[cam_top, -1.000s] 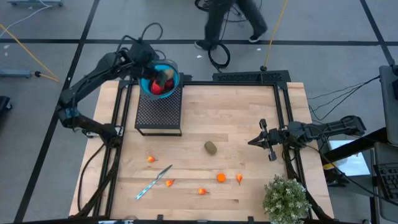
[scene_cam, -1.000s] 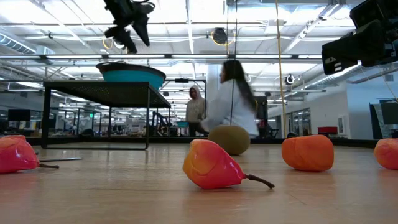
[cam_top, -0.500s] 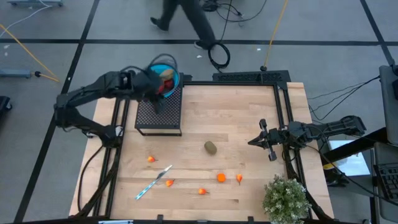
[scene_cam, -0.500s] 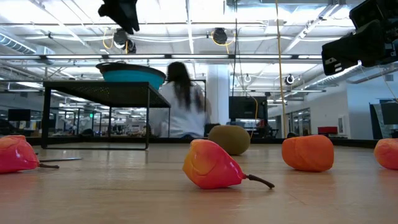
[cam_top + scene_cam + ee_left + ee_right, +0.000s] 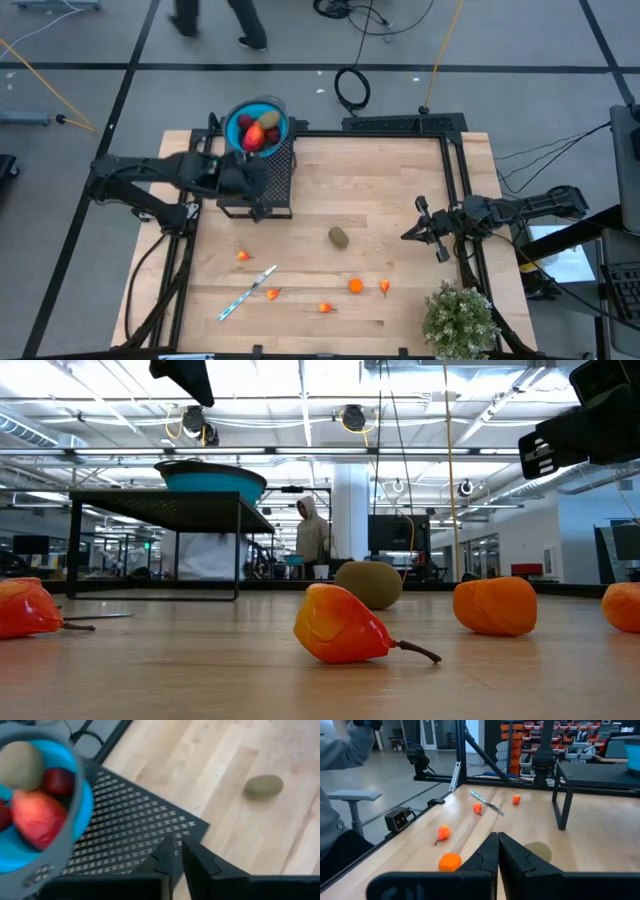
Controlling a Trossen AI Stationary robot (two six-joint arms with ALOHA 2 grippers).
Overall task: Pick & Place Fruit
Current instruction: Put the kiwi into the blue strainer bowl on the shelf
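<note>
A blue bowl (image 5: 236, 134) stands at the far end of a black mesh stand (image 5: 281, 172) and holds red, red-orange and olive fruit (image 5: 37, 815). An olive-brown oval fruit (image 5: 339, 237) lies on its side mid-table. Several small orange pieces (image 5: 355, 285) lie nearer the front edge. My left gripper (image 5: 178, 857) hangs shut over the stand's near part (image 5: 258, 192), with nothing between its fingers. My right gripper (image 5: 412, 232) waits shut and level at the table's right side, above the wood.
A thin silver-blue stick (image 5: 248, 293) lies among the orange pieces near the front left. A bushy green plant (image 5: 460, 320) stands at the front right corner. Black frame rails (image 5: 455, 180) run along the table's sides. People move about in the room beyond the table.
My left gripper has swung from above the blue bowl toward the table's near edge, and now hangs over the mesh stand's front part, a little lower. In the low view its fingers were spread; now they stand together. The fruit on the table has not moved.
</note>
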